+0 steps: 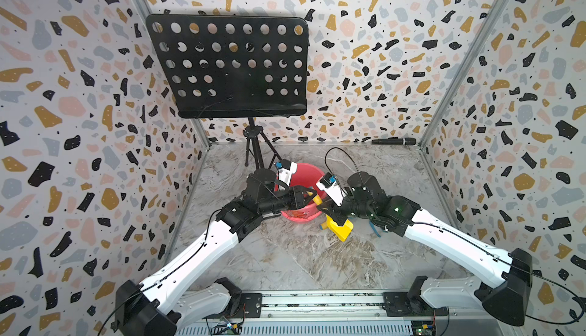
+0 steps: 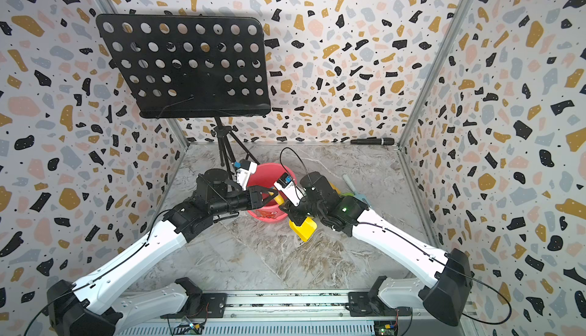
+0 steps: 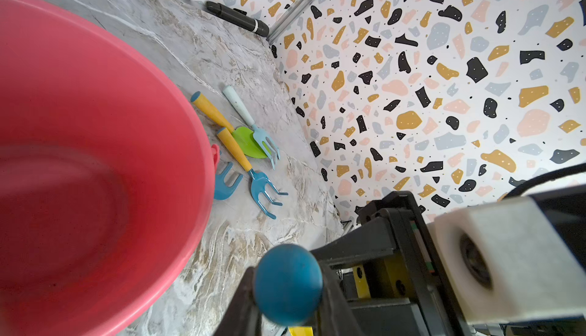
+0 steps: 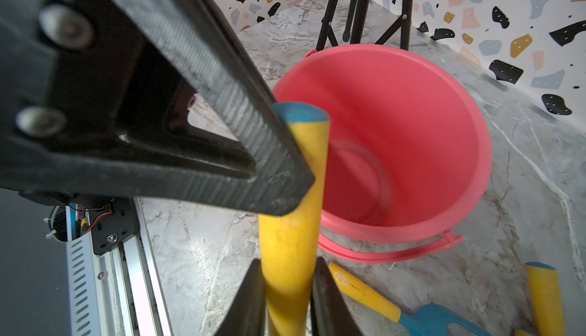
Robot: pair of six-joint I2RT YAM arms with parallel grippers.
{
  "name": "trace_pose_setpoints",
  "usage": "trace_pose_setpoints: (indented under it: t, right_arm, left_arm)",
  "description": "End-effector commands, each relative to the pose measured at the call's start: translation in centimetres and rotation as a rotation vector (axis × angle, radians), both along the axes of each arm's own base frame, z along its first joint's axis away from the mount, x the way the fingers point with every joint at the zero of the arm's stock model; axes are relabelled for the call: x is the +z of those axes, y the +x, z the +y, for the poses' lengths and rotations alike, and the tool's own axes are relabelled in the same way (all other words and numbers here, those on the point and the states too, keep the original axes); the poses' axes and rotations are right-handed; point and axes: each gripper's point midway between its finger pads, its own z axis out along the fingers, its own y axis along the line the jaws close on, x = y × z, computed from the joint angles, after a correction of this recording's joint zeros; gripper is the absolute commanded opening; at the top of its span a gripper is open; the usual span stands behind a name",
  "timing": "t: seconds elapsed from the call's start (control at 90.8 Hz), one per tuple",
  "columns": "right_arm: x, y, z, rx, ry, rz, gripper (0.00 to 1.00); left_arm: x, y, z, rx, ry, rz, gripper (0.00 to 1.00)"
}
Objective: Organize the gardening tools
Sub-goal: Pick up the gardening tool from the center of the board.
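Both grippers hold the yellow shovel (image 1: pixel 341 228) (image 2: pixel 304 228) in the air beside the red bucket (image 1: pixel 304 168) (image 2: pixel 269 168). My right gripper (image 4: pixel 287 299) (image 1: pixel 328 210) is shut on the middle of its yellow handle (image 4: pixel 291 239). My left gripper (image 3: pixel 287 302) (image 1: pixel 312 195) pinches the handle's blue end cap (image 3: pixel 287 287) over the bucket's near rim. On the floor right of the bucket lie a green spade (image 3: pixel 247 141), a pale-blue white-handled rake (image 3: pixel 253 122), a blue rake (image 3: pixel 253 172) and a second blue rake head (image 3: pixel 225 182). The bucket looks empty.
A black music stand (image 1: pixel 228 65) rises at the back left, its tripod legs (image 4: pixel 358 4) just behind the bucket. A black microphone (image 1: pixel 393 141) (image 3: pixel 237 17) lies along the back wall. Patterned walls close in three sides, and the arm rail (image 1: pixel 317 301) runs along the front.
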Motion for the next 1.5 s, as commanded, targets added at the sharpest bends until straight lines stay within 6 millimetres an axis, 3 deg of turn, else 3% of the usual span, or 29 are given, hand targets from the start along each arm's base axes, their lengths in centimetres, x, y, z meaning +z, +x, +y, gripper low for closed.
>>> trace_pose_setpoints:
  t: [0.0,0.077,0.308,0.551,0.683,0.914,1.244,1.487]
  right_arm:
    - [2.3,0.7,-0.2,-0.036,0.016,-0.055,0.27]
    - [2.4,1.0,-0.9,-0.072,0.004,-0.058,0.45]
    - [3.6,0.9,-4.0,-0.219,0.005,-0.027,0.63]
    - [5.3,0.8,-7.3,-0.491,0.255,0.1,0.85]
    - [5.2,0.3,-7.6,-0.562,0.411,0.221,0.86]
    - [6.2,0.0,-5.4,-0.493,0.645,0.33,0.82]
    - [7.1,0.4,-1.6,-0.334,0.746,0.366,0.72]
    - [8.3,1.3,-0.9,-0.296,0.868,0.333,0.71]
  left_arm:
    - [1.8,0.1,0.4,0.04,-0.051,-0.056,0.0]
    - [2.2,0.3,1.0,0.073,-0.058,-0.08,0.0]
    - [4.1,0.7,3.5,0.205,-0.193,-0.183,0.0]
    - [5.7,0.3,7.1,0.348,-0.274,-0.3,0.0]
    - [6.8,-0.3,9.2,0.426,-0.335,-0.374,0.0]
    - [8.2,-1.0,11.3,0.509,-0.427,-0.451,0.0]
    - [9.2,-1.4,11.5,0.498,-0.527,-0.451,0.0]
    - [9.3,-1.7,11.3,0.477,-0.585,-0.429,0.0]
